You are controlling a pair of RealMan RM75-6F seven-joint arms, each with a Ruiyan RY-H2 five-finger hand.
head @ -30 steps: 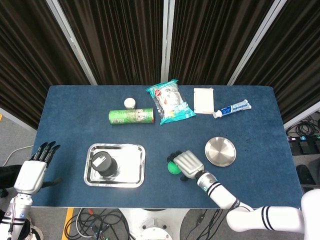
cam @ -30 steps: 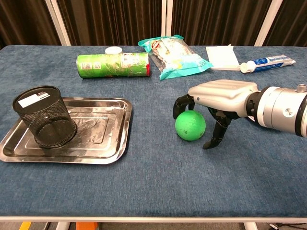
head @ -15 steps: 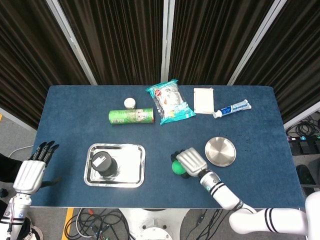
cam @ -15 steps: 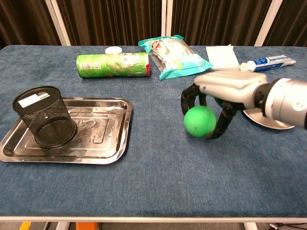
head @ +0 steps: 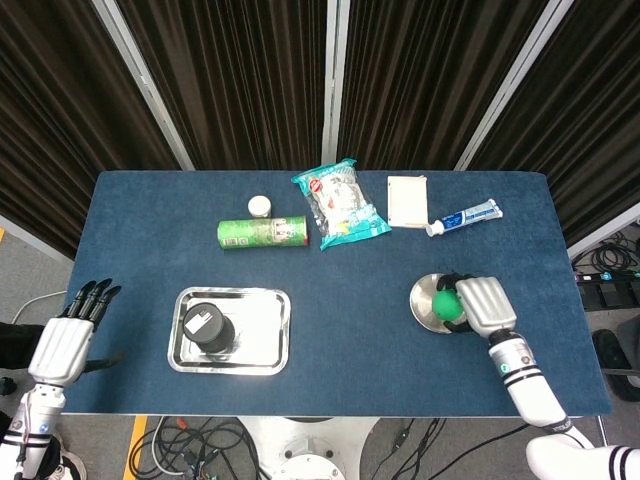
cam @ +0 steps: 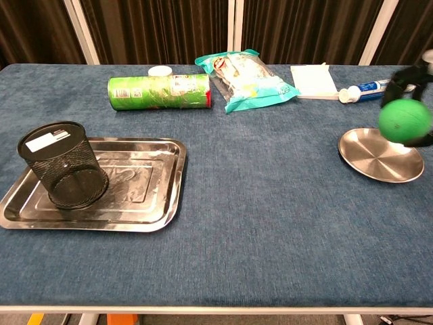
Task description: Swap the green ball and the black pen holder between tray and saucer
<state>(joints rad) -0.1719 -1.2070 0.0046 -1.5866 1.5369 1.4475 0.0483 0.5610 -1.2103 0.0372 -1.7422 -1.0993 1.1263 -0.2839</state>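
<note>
I have the ball [cam: 404, 121] in my right hand [head: 484, 304], fingers curled round it, and it hangs above the saucer [cam: 376, 157], clear of the metal in the chest view; from the head view it sits over the saucer's right half. The saucer lies toward the right end of the desk [cam: 270, 223], nearer the front edge than the back. My right forearm runs in from the front right corner. The pen holder [cam: 63, 173] stands upside down in the left part of the tray [cam: 145, 196], a white label lying across its upturned base. The tray sits toward the front left of the desk, well apart from the saucer. My left hand [head: 66, 339] is over the desk's left edge near the front corner, holding nothing, fingers extended and slightly apart. Along the back of the desk, from left to right: a green can [cam: 160, 91] lying on its side with a small white cap [cam: 160, 71] just behind it, a snack bag [cam: 247, 78] just beside the can's right end, a white packet [cam: 314, 80], and a toothpaste tube [cam: 372, 88] lying at a slant near the back right. The tube's cap end lies close to the packet's front right corner; I cannot tell whether they touch.
</note>
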